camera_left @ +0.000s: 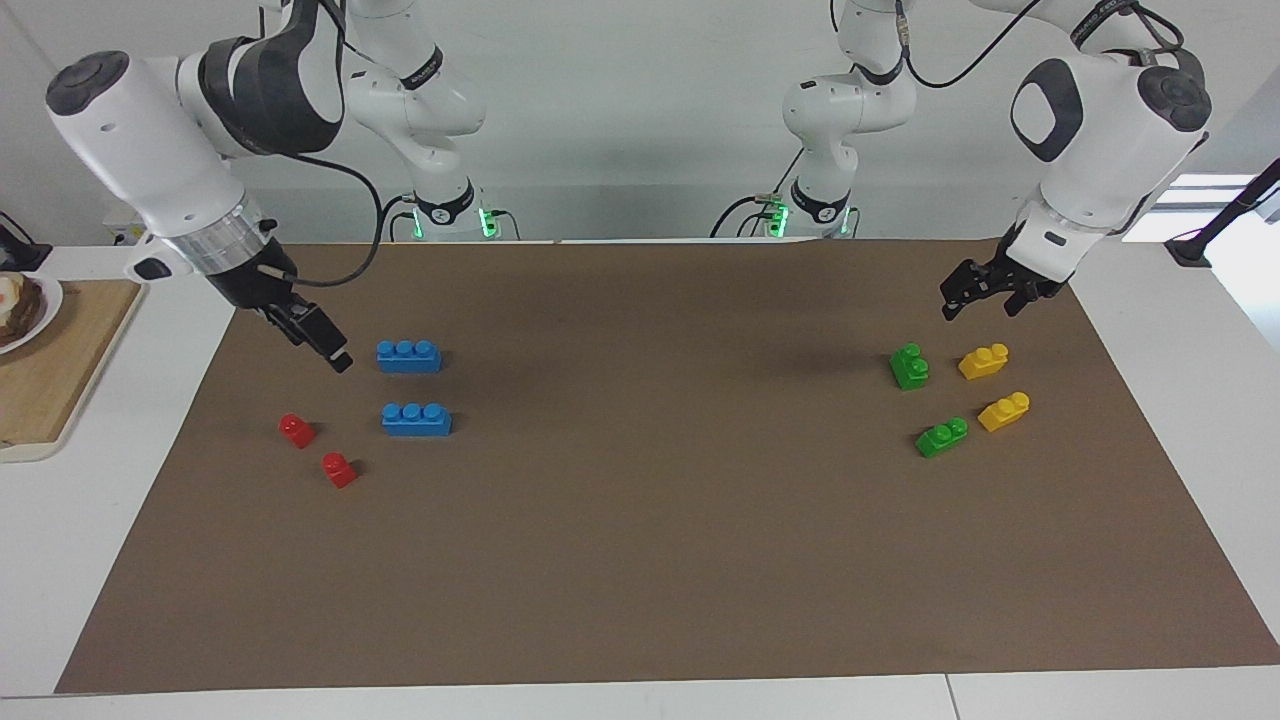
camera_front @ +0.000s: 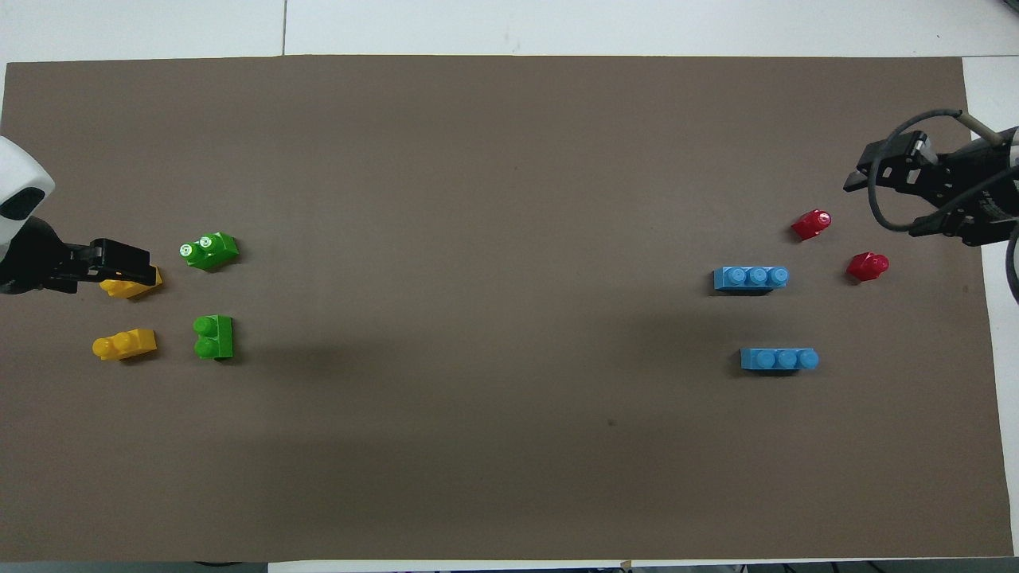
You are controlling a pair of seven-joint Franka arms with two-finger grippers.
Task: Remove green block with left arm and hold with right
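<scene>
Brown paper (camera_left: 640,560) is covering most of the white table (camera_left: 1180,300), with a pale wall rising past the robots' bases in the facing view.

Over the left arm's end of the paper the left gripper (camera_left: 985,292) is hanging in the air with its jaws released and nothing between them. It is poised high above the bricks there, touching none of them. The nearest green block (camera_left: 909,366) is lying on the paper beside a yellow brick (camera_left: 984,361); the second green block (camera_left: 941,437) and another yellow brick (camera_left: 1004,411) are sitting farther from the robots. From overhead the left gripper (camera_front: 119,263) is covering part of a yellow brick (camera_front: 137,285), which the facing view shows to be only an overlap.

At the other end the right gripper (camera_left: 318,340) is hovering, jaws spread and empty, high above the red bricks. Two blue bricks (camera_left: 416,419) and two red bricks (camera_left: 296,430) (camera_left: 338,469) are resting on the paper there. Overhead, the right gripper (camera_front: 915,191) is showing its parted fingers (camera_front: 884,163) clearly, whereas the facing view is presenting them edge-on.

Only the facing view is taking in a wooden board (camera_left: 50,370) with a plate (camera_left: 30,310) off the paper's edge.
</scene>
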